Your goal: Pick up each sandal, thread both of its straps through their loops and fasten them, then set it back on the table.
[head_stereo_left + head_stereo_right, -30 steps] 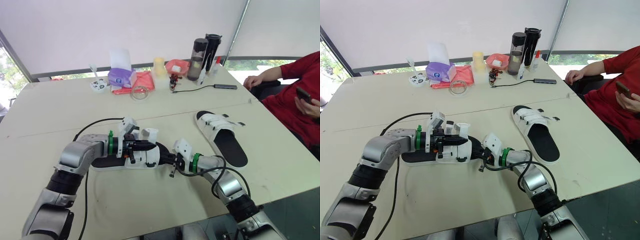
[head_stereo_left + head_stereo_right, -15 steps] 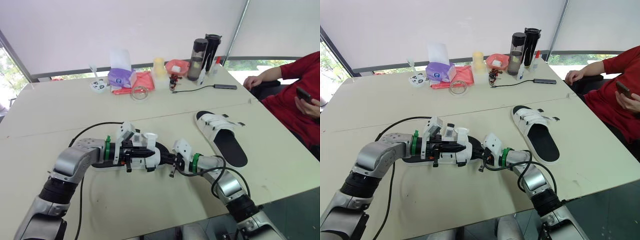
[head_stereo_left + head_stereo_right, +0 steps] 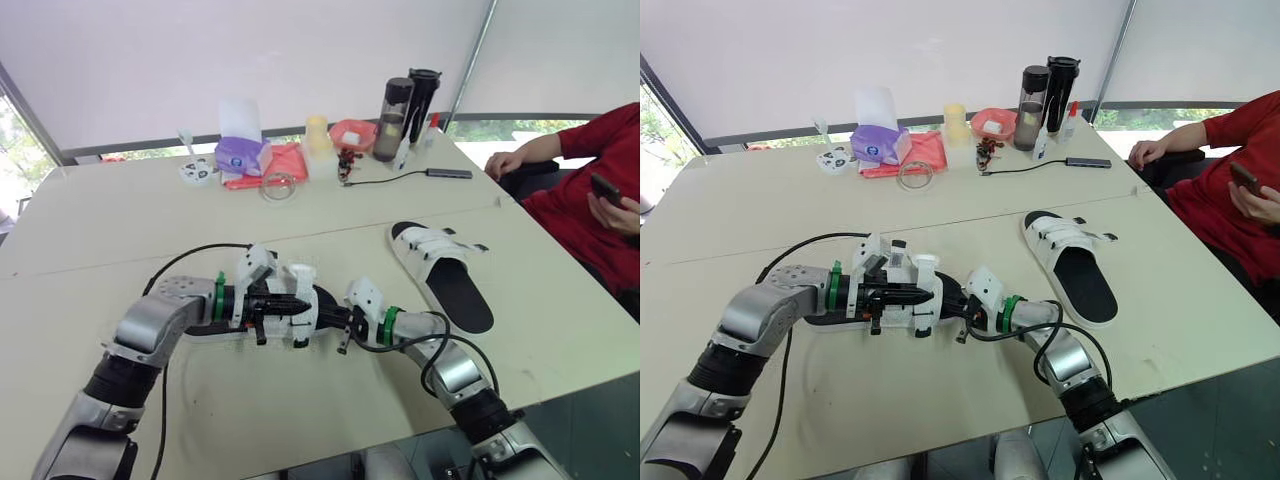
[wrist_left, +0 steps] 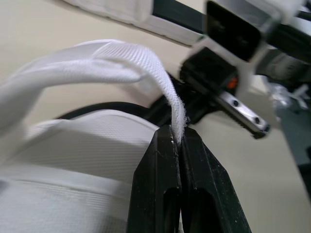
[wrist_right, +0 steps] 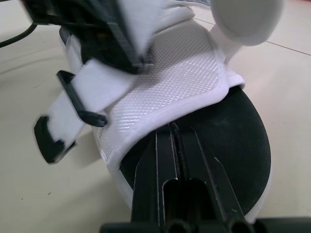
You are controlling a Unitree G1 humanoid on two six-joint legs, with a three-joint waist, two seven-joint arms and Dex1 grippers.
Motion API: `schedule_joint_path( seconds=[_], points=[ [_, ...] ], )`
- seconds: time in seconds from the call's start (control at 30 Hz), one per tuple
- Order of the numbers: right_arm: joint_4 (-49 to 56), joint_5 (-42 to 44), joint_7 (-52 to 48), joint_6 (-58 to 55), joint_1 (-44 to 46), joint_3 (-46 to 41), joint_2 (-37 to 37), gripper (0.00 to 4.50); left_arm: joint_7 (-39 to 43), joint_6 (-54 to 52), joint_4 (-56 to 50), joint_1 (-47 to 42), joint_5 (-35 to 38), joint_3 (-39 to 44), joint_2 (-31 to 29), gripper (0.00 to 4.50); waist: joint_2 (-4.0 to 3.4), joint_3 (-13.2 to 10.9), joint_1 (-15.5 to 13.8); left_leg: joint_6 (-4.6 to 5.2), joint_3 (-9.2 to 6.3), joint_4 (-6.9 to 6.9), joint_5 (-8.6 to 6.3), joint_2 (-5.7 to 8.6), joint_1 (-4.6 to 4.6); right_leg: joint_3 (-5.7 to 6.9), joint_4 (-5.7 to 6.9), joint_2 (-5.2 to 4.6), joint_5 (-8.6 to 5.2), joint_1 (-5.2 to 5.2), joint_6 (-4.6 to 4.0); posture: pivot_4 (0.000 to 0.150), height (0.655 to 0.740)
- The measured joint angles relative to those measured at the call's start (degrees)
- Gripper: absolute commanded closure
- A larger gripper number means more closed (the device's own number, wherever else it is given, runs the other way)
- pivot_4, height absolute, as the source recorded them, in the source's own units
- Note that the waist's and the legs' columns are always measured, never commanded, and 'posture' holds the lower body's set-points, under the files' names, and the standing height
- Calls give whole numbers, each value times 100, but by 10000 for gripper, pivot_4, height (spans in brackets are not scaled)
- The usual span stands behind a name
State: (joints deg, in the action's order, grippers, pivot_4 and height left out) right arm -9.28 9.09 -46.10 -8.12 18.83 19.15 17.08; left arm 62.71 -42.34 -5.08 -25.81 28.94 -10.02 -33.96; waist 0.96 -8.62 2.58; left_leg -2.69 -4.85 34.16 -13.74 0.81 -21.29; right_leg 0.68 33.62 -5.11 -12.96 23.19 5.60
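White webbing strap clamped at its frayed tip by the left gripper, jaws clenched tight on it. Strap arched up and over the white upper of the held sandal. On the same sandal, another strap passed through a black loop, dark end tab hanging free past it.

Right gripper at the sandal's opposite, rounded end, jaws squeezed together on the rim where the white upper meets the black footbed. Sandal stretched between the two grippers, lengthwise along the front edge of the table, left of the middle. Resting on the surface or raised just off it: cannot tell.

Second sandal sole down on the right half of the table, well apart from the held one, angled toward the front right corner, two white straps across its far end and black footbed bare toward the near end.

Along the far edge, a cluster of things:
- purple tissue box with a red cloth just beside it
- clear ring in front of the cloth
- pale yellow cup and pink bowl
- two dark bottles side by side
- black cable trailing toward the right edge

Person in a red sleeve at the right edge, one hand on a black chair armrest near the table's far right corner, the other holding a phone.
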Motion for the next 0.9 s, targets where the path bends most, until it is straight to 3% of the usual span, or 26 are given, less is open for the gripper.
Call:
schedule_joint_path(
  seconds=[0.13,0.27,0.43,0.6,0.9],
  points=[
    [-2,0,3,0,0,1,-12,45000,84,-118,-79,60,92,-3,-38,44535,-1,-1,-5,0,2,0,0,-23,0,0,0,11,4,2,-6,1500,7400],
    [-3,0,6,0,0,1,-15,45000,23,-125,-63,74,95,-2,-30,27586,-3,-2,-7,0,3,0,0,-26,-1,1,0,14,4,4,-8,1500,7400],
    [-7,-3,14,0,2,2,-16,45000,-42,-183,-60,73,168,53,-30,2068,-3,-2,-9,0,2,0,0,-28,-1,0,0,14,4,4,-8,1500,7400],
    [-7,-7,14,13,7,22,-21,45000,-72,-501,-244,274,545,494,-255,502,-7,-4,1,0,4,0,0,-34,-1,1,0,14,4,9,-8,1500,7400],
    [-63,-25,6,68,34,29,-23,45000,188,-1408,-1513,1229,1650,1266,-1321,502,-20,-12,5,-19,5,-1,-12,-43,-1,1,-20,9,3,30,-11,1500,7400]
  ],
)
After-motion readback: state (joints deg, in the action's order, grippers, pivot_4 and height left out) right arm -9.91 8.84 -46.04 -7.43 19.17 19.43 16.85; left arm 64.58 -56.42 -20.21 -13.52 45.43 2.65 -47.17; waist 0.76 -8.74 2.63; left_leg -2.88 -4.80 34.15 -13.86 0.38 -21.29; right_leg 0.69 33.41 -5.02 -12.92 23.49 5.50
